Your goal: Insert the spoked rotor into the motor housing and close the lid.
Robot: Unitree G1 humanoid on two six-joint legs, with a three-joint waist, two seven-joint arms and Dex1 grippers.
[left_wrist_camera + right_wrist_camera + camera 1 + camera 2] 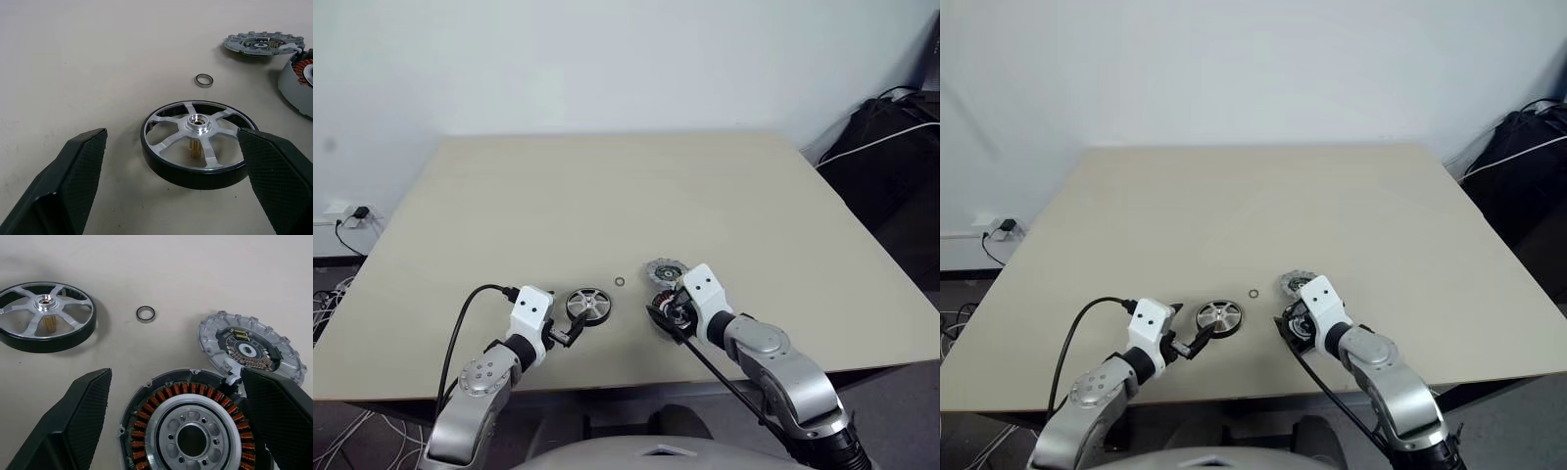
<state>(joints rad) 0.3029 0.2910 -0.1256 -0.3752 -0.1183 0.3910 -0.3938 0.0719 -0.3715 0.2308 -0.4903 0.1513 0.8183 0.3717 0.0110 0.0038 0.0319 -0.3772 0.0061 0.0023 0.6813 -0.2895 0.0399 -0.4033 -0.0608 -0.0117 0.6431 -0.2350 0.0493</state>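
Head view: on the beige table [607,196] the left gripper [576,333] sits spread wide and empty at the shiny silver-rimmed spoked rotor [588,305]. The right gripper [668,315] – equally wide, empty – straddles the dark motor housing [672,304].

Left wrist view: the rotor lies flat, gold shaft beneath its hub; a slanted pinch could tip it.

Right wrist view: copper windings exposed – the notched grey metal lid [250,351] overlaps the housing rim and may get knocked; a small loose ring [145,314] lies apart.

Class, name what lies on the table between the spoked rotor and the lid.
A tiny loose ring lies between the spoked rotor and the lid, clearest in the right wrist view.
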